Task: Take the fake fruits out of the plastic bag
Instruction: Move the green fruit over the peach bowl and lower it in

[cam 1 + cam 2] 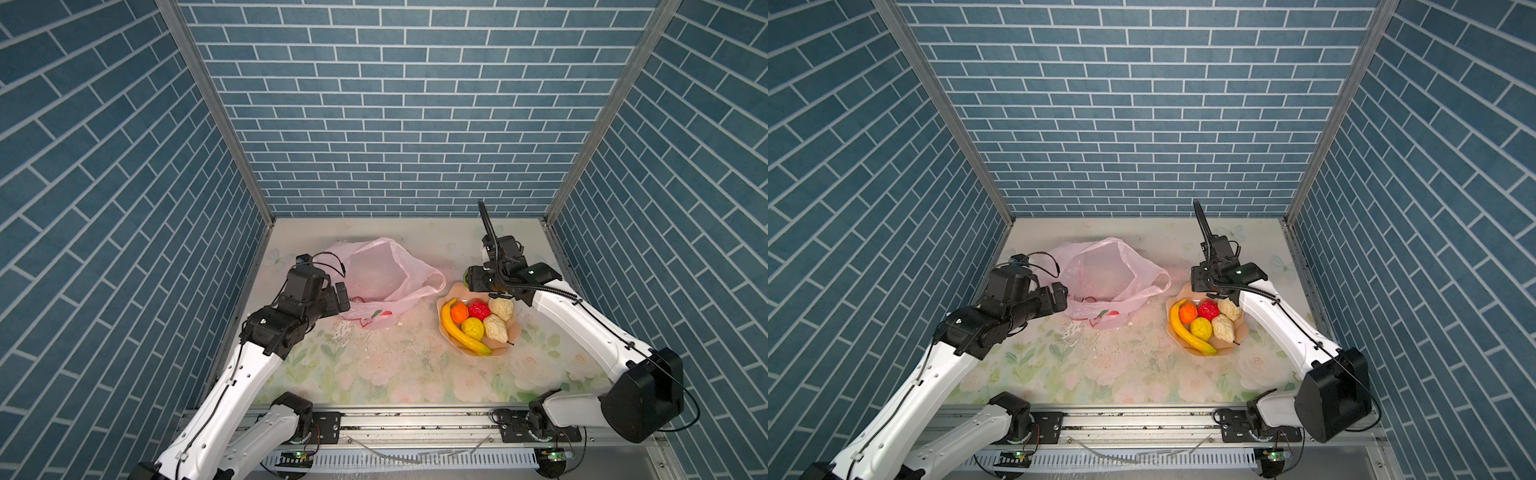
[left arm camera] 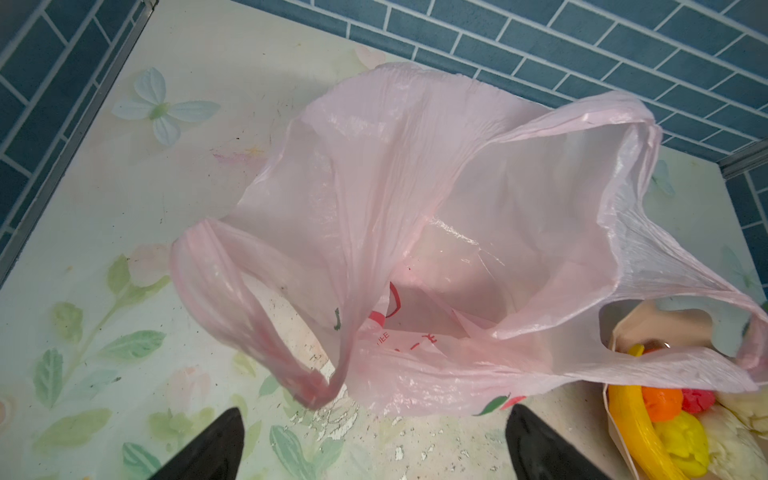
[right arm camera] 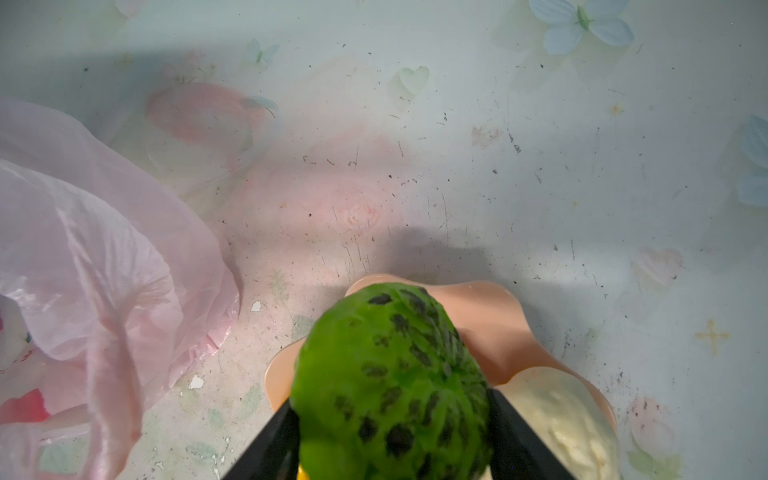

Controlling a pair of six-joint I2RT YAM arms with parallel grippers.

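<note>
The pale-pink plastic bag [image 1: 382,278] [image 1: 1106,276] lies crumpled at the back left, its mouth gaping; in the left wrist view the plastic bag [image 2: 415,216] shows no fruit inside. My left gripper [image 1: 343,297] [image 2: 375,409] stands open just in front of the bag's near handle, with nothing between its fingers. My right gripper [image 1: 471,279] [image 3: 390,399] is shut on a green dark-spotted fruit [image 3: 390,365] above the bowl's far rim. A banana [image 1: 457,336], an orange fruit [image 1: 459,311], a red one [image 1: 478,308], a yellow one [image 1: 473,327] and two cream bumpy ones [image 1: 500,308] lie in the bowl.
A peach-pink scalloped bowl [image 1: 512,345] [image 3: 490,324] stands right of the bag on the flowered tabletop [image 1: 395,374]. Blue brick walls close in the back and both sides. A metal rail [image 1: 415,419] with the arm bases runs along the front edge.
</note>
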